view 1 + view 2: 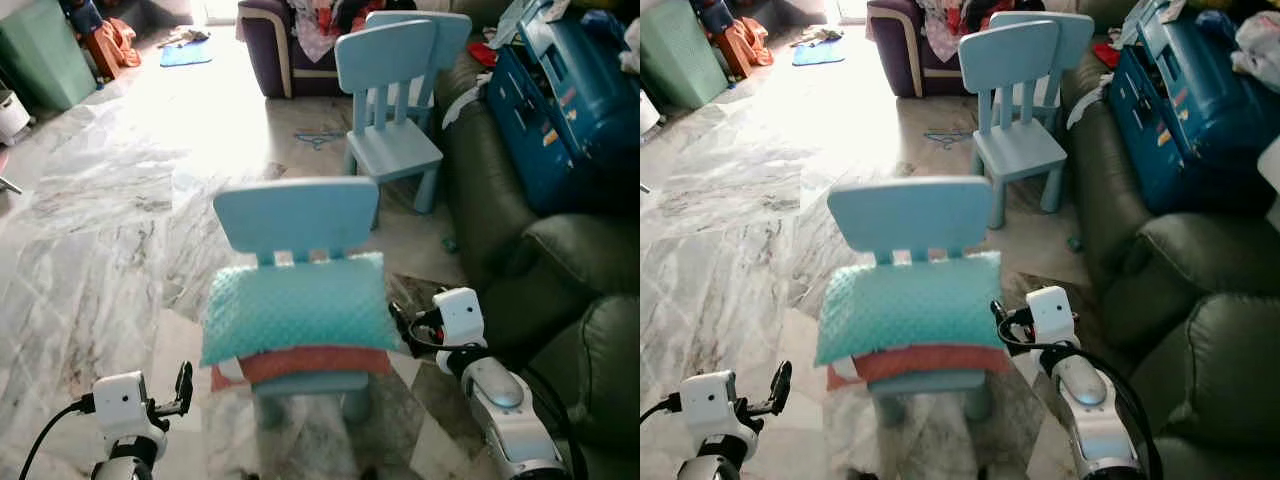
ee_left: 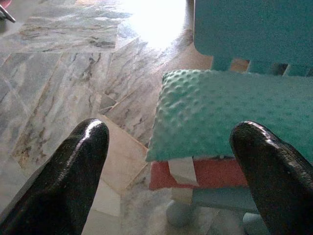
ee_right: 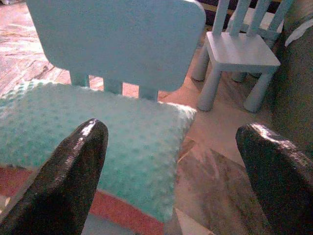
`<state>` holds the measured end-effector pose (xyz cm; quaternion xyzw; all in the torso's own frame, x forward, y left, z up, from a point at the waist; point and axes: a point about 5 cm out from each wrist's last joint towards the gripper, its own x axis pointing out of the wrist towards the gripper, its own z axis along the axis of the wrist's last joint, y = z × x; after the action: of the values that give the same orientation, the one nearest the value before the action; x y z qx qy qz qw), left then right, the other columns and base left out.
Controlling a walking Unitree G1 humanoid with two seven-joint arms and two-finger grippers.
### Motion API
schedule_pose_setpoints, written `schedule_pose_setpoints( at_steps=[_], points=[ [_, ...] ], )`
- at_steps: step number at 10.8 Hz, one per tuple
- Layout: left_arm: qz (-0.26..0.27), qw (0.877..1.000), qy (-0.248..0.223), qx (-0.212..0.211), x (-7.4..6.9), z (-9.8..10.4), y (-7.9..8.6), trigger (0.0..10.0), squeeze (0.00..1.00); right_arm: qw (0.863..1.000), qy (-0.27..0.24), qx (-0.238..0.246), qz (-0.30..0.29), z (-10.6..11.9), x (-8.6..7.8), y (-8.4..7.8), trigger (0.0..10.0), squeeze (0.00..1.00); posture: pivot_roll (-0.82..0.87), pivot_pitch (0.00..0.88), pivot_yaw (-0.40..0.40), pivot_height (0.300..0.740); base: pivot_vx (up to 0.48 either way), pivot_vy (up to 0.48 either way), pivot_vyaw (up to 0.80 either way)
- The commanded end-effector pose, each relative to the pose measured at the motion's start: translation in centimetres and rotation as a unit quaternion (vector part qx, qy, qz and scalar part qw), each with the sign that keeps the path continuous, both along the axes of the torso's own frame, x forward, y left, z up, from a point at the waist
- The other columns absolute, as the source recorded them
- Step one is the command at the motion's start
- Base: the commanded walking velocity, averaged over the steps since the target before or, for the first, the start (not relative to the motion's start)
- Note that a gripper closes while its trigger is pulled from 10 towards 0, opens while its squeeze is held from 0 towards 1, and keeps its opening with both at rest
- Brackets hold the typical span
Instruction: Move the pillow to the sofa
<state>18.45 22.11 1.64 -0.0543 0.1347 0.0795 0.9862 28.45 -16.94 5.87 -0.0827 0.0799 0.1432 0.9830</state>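
A teal dotted pillow [image 1: 295, 305] lies on the seat of a small light-blue chair [image 1: 297, 215], on top of a red cushion [image 1: 310, 362]. The dark green leather sofa [image 1: 590, 260] stands to the chair's right. My right gripper [image 1: 400, 320] hovers open just off the pillow's right end, and the right wrist view has the pillow [image 3: 98, 132] between and beyond its fingers [image 3: 78, 161]. My left gripper [image 1: 183, 385] is open, low and to the left of the chair, short of the pillow's left corner [image 2: 205, 112].
A second blue chair [image 1: 395, 100] stands behind the first one. A blue case [image 1: 560, 100] and clutter lie on the sofa's far end. A purple armchair [image 1: 270, 40] and a green bin [image 1: 40, 50] stand at the back. Marble floor [image 1: 100, 230] spreads to the left.
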Motion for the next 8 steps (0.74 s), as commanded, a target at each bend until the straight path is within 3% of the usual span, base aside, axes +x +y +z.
schedule_pose_setpoints(
  at_steps=[1,8],
  points=[
    [0.006,1.0,0.01,0.008,-0.54,-0.25,0.4,10.0,0.0,1.0,0.01,0.003,0.001,-0.55,-0.38,0.12,10.0,0.0,-0.16,0.169,0.044,0.636,0.0,0.0,0.0],
    [0.008,1.0,0.012,0.011,-0.56,-0.33,0.46,10.0,0.0,1.0,0.011,0.004,0.013,-0.72,-0.07,0.98,10.0,0.0,-0.15,0.172,0.045,0.521,0.0,0.0,0.0]
  ],
)
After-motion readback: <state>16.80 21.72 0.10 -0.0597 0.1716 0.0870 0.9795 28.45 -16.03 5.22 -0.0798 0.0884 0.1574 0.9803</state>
